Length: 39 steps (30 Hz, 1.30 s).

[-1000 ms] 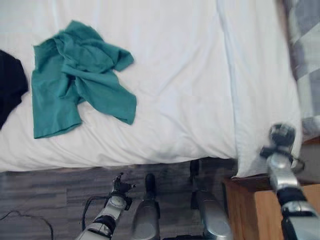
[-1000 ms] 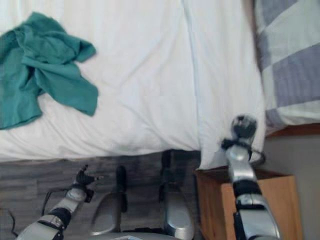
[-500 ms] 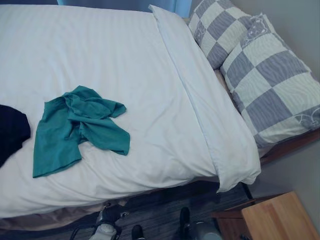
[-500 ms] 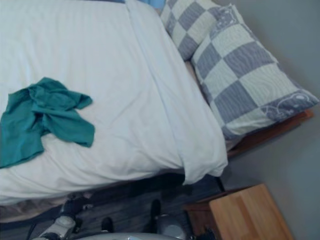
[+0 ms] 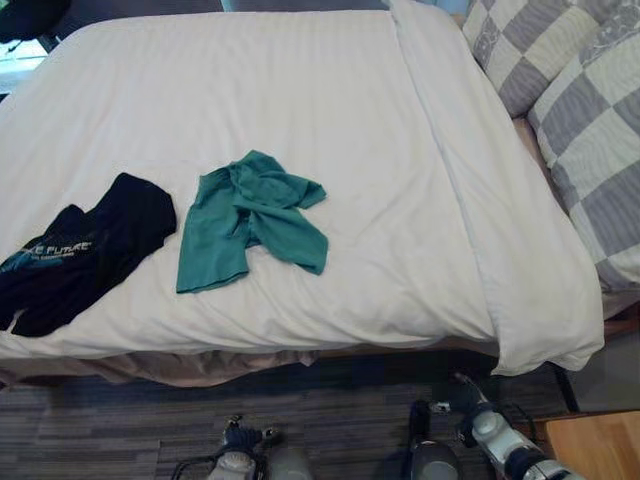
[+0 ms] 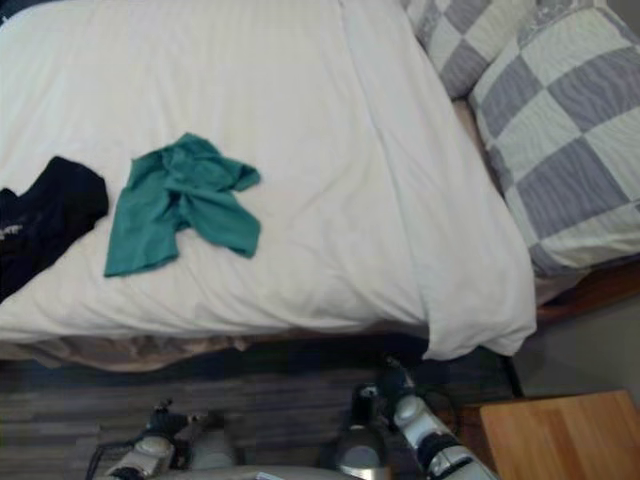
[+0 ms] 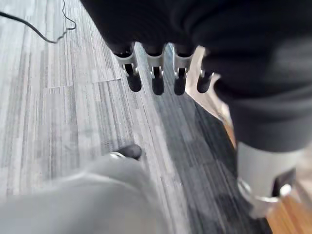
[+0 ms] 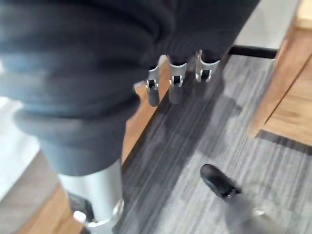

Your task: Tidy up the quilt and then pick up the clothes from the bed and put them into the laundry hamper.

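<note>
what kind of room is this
Most likely a bedroom: a bed under a smooth white quilt, grey-and-white checked pillows at its head, and a crumpled teal garment and a black garment lying on the quilt.

The quilt is white matt cloth with a faint woven stripe, lying smooth with soft creases, and on it the teal garment and the black garment are soft, crumpled, matt fabric. The pillows are checked grey-and-cream cloth. The floor looks like matt grey wood-grain planks, the nightstand is smooth light wood, and each hand has silver metallic fingers under a dark ribbed cover.
</note>
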Motion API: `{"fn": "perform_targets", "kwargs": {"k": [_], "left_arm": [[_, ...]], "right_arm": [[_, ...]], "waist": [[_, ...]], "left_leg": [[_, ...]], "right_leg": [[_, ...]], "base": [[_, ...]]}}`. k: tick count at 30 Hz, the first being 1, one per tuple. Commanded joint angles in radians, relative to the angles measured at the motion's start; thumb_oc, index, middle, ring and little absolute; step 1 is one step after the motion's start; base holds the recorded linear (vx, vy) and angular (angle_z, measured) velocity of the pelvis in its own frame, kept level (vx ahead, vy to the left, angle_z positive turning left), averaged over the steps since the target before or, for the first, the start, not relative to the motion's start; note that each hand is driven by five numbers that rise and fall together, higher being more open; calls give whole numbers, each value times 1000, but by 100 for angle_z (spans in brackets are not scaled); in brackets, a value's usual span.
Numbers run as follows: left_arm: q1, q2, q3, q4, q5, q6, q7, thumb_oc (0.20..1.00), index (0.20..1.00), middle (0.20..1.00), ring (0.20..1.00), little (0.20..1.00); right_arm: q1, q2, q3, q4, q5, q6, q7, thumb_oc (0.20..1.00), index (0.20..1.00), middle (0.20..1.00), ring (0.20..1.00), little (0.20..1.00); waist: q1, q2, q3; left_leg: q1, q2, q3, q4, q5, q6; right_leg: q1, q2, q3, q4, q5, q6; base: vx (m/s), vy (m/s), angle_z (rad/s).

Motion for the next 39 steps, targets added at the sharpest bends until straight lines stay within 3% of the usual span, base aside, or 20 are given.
{"fn": "perform_targets", "kwargs": {"k": [1,2,3,4,5,7,8,9,10,11,12,13,14,15,16,17,20,24,30,39], "left_arm": [[22,22,-40,5,35,-7,2,1000,1000,1000,1000,1000],[19,25,-41,9,39,0,1,1000,1000,1000,1000,1000],[25,51,-29,10,43,4,-4,1000,1000,1000,1000,1000],[32,67,-27,12,49,8,-7,1000,1000,1000,1000,1000],[44,89,-38,17,86,18,-20,1000,1000,1000,1000,1000],[47,85,-53,31,112,26,-28,1000,1000,1000,1000,1000],[36,85,-62,39,133,26,-35,1000,1000,1000,1000,1000],[35,88,-67,38,150,30,-40,1000,1000,1000,1000,1000],[25,73,-61,43,140,21,-39,1000,1000,1000,1000,1000],[44,28,-71,33,130,7,-22,1000,1000,1000,1000,1000],[34,9,-88,10,113,2,-11,1000,1000,1000,1000,1000],[15,15,-95,-24,100,-7,-5,1000,1000,1000,1000,1000],[13,13,-93,-33,100,-8,-6,1000,1000,1000,1000,1000],[13,13,-93,-33,100,-8,-6,1000,1000,1000,1000,1000],[25,-2,-108,-39,116,-12,10,1000,1000,1000,1000,1000],[24,-2,-108,-38,116,-13,10,1000,1000,1000,1000,1000],[2,0,-136,-67,123,-17,8,1000,1000,1000,1000,1000],[14,37,-151,-145,158,-17,14,1000,1000,1000,1000,1000],[16,56,-110,-98,129,-7,35,1000,1000,1000,1000,1000],[131,-4,55,51,23,25,107,1000,1000,1000,1000,1000]], "right_arm": [[-3,36,-4,82,-16,21,7,1000,1000,1000,1000,1000],[2,48,-12,86,-8,26,8,1000,1000,1000,1000,1000],[18,70,-9,88,1,26,17,1000,1000,1000,1000,1000],[24,76,-3,86,0,21,14,1000,1000,1000,1000,1000],[48,96,19,77,1,9,15,1000,1000,1000,1000,1000],[57,103,37,73,12,0,7,1000,1000,1000,1000,1000],[58,104,54,69,19,-10,2,1000,1000,1000,1000,1000],[71,97,62,71,10,-8,5,1000,1000,1000,1000,1000],[60,94,66,59,16,-11,5,1000,1000,1000,1000,1000],[43,83,103,54,-15,-10,-1,1000,1000,1000,1000,1000],[16,70,137,42,-40,-7,-14,1000,1000,1000,1000,1000],[6,54,134,31,-40,-5,-18,1000,1000,1000,1000,1000],[0,48,132,28,-44,-4,-20,1000,1000,1000,1000,1000],[0,48,132,28,-44,-4,-20,1000,1000,1000,1000,1000],[-32,37,150,-13,-56,-4,-21,1000,1000,1000,1000,1000],[-32,37,150,-14,-56,-4,-21,1000,1000,1000,1000,1000],[-29,12,171,-101,-78,-11,-2,1000,1000,1000,1000,1000],[-47,61,255,-213,-160,-28,31,1000,1000,1000,1000,1000],[-77,122,296,-190,-149,-30,40,1000,1000,1000,1000,1000],[63,96,45,-59,44,14,-65,1000,1000,1000,1000,1000]], "waist": [[12,-38,-58],[19,-50,-54],[33,-56,-44],[36,-52,-38],[17,-50,-21],[-8,-49,-13],[-19,-58,-9],[-31,-59,-4],[-25,-68,-6],[-23,-56,-2],[3,-55,27],[4,-65,37],[1,-57,36],[1,-56,37],[0,-39,18],[0,-41,16],[-16,-2,-15],[0,-22,-13],[46,-43,-9],[25,-55,-88]], "left_leg": [[130,-80,0,-224,72,13],[132,-110,6,-216,57,22],[150,-141,44,-225,39,48],[157,-150,54,-237,42,61],[178,-173,50,-273,57,81],[184,-219,42,-277,58,95],[188,-275,37,-254,39,107],[193,-304,41,-214,5,122],[185,-335,42,-150,-36,135],[108,-370,49,40,-68,109],[-2,-394,23,269,20,20],[-68,-373,-3,349,49,-19],[-57,-333,-3,312,23,-2],[-56,-333,-3,312,22,-2],[26,-229,-18,53,-10,42],[28,-232,-17,45,-4,42],[124,-141,-59,-181,65,46],[161,-206,-67,-241,51,58],[141,-240,-49,-243,54,74],[203,-227,-4,-278,54,66]], "right_leg": [[-52,-176,85,161,-73,134],[-60,-214,73,194,-18,137],[-74,-243,18,273,-19,107],[-88,-213,17,331,-61,93],[-117,-52,38,398,-178,66],[-156,88,24,383,-234,42],[-171,173,6,318,-243,15],[-162,201,17,295,-261,-10],[-118,194,9,222,-263,-28],[-71,189,43,150,-267,-60],[-27,188,73,99,-258,-84],[-12,177,74,63,-242,-76],[-9,171,78,51,-237,-61],[-9,171,78,50,-237,-61],[-22,140,133,34,-212,-14],[-24,137,134,34,-211,-13],[-47,98,163,46,-204,25],[-112,43,176,116,-155,69],[-85,57,161,115,-183,58],[13,35,142,12,-143,77]], "base": [[-48,513,128],[-44,616,113],[-26,593,81],[8,704,21],[17,518,-7],[67,438,7],[152,373,47],[191,298,62],[234,277,47],[170,288,12],[101,307,-14],[3,246,-56],[7,147,-23],[-4,462,-13],[-18,389,-52],[-23,518,-135],[-10,449,-85],[-87,380,-17],[-77,61,1],[107,-23,-2]]}}
